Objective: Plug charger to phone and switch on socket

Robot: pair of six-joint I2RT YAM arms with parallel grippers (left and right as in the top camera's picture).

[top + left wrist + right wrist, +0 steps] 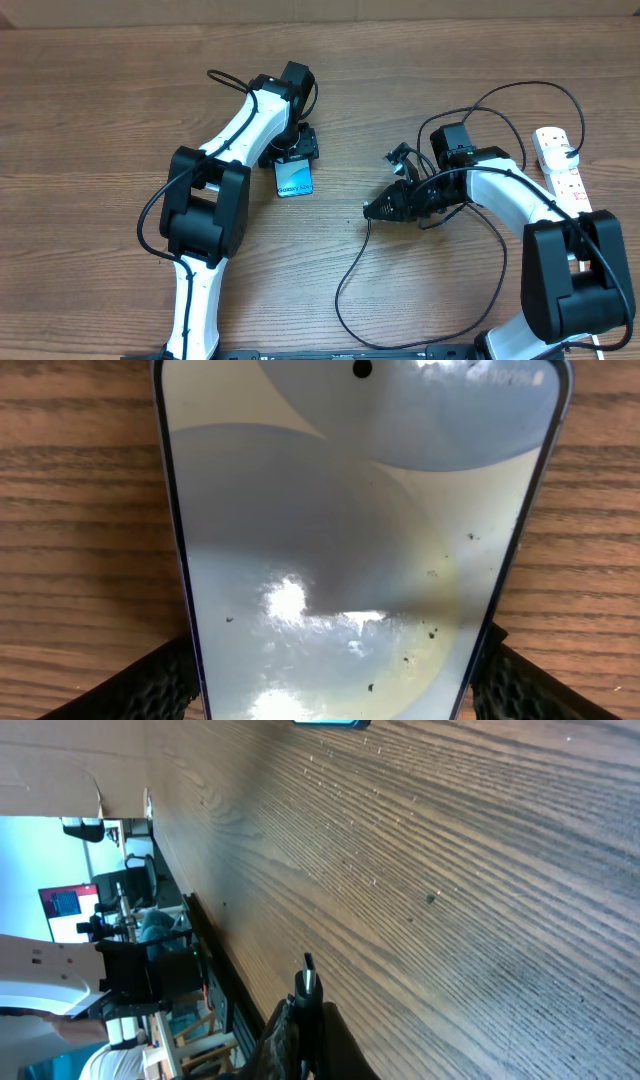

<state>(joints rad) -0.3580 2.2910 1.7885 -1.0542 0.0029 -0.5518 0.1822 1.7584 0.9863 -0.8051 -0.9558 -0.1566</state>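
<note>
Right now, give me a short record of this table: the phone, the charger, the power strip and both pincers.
phone: small flat smartphone with light blue screen, lying on the wooden table, nothing plugged in
left pincer: astride the phone, one finger by each long edge; grip unclear
right pincer: shut on the plug end of the long thin black charger cable, apart from the phone
socket: white elongated power strip, far right; switch position unreadable

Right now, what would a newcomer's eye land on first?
The phone, teal screen up, lies left of centre, straddled by the left gripper. Right of centre, the right gripper is shut on the charger near its plug, black cable looping below. The socket sits far right.
</note>
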